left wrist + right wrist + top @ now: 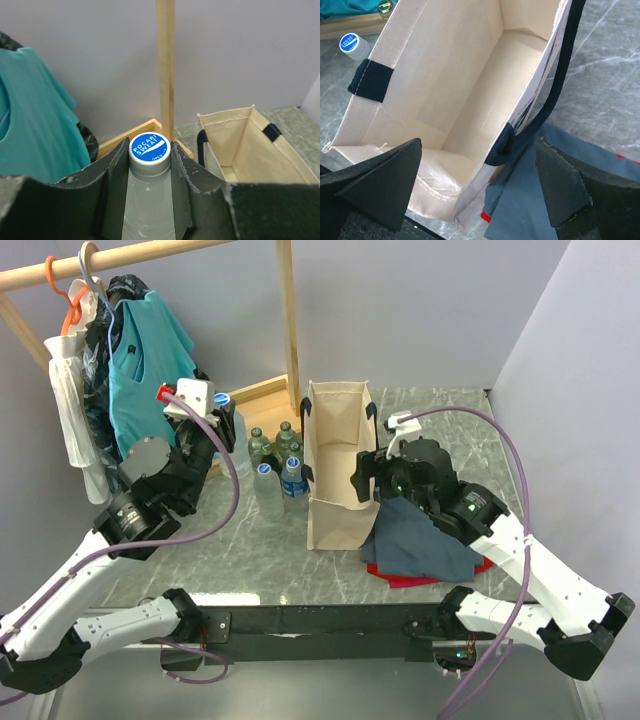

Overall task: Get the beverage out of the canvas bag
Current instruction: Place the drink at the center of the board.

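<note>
The beverage is a clear bottle with a blue cap, and my left gripper is shut on its neck and shoulders. From above, that bottle hangs in the left gripper, left of the canvas bag and outside it. The canvas bag stands upright with its mouth open, and its inside shows only bare canvas. My right gripper is open, its fingers astride the bag's right wall and navy handle.
Several bottles stand on the marble table just left of the bag. A wooden rack post and hanging clothes fill the back left. A grey-blue cloth lies over something red, right of the bag.
</note>
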Robot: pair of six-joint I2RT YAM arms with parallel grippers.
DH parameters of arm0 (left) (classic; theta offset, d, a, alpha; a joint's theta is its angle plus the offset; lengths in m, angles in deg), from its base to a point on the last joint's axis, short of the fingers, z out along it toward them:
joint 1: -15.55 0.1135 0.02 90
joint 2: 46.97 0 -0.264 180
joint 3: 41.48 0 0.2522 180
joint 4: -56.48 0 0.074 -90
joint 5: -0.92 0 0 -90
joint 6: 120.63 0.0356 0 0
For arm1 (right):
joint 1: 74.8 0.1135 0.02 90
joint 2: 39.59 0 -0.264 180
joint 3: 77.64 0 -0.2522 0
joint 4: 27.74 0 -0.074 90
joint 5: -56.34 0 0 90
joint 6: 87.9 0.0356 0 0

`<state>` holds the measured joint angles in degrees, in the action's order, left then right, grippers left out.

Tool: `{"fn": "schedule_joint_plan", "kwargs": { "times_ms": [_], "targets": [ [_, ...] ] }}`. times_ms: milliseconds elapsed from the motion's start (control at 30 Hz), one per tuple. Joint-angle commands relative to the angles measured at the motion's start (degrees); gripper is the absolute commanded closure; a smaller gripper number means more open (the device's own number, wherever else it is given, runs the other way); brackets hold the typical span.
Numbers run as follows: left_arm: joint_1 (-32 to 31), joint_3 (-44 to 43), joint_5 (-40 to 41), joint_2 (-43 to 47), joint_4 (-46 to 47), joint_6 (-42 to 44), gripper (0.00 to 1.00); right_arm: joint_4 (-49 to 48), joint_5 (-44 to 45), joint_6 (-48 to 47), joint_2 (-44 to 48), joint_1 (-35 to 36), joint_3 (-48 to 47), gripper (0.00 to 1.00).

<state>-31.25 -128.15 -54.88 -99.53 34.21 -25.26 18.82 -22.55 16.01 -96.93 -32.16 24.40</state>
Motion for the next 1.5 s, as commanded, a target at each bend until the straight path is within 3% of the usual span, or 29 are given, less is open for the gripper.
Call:
{"fn": "schedule_joint_plan", "kwargs": {
  "times_ms": [0,233,567,1033,1467],
  "targets": [
    [0.0,-0.4,5.1,3.7,10.4,2.1,0.99,-2.6,0.0,-1.1,-1.2,0.5,-2.5,0.0],
    [0.0,2.8,10.2,4.6,12.7,3.6,0.99,-2.8,-0.4,-1.3,-2.2,0.5,-2.7,0.0],
    [1.1,5.9,10.8,2.6,11.7,0.4,0.99,-2.7,-0.1,-2.0,-3.2,0.4,-2.7,0.0],
    [14.4,10.1,-2.6,1.8,7.1,-12.0,0.99,-2.9,0.0,-2.7,-3.4,0.5,-2.1,0.0],
    [20.9,18.1,-11.0,2.3,11.7,-17.1,0.99,-2.9,2.0,-2.1,-2.2,0.4,-2.2,0.0]
  ]
}}
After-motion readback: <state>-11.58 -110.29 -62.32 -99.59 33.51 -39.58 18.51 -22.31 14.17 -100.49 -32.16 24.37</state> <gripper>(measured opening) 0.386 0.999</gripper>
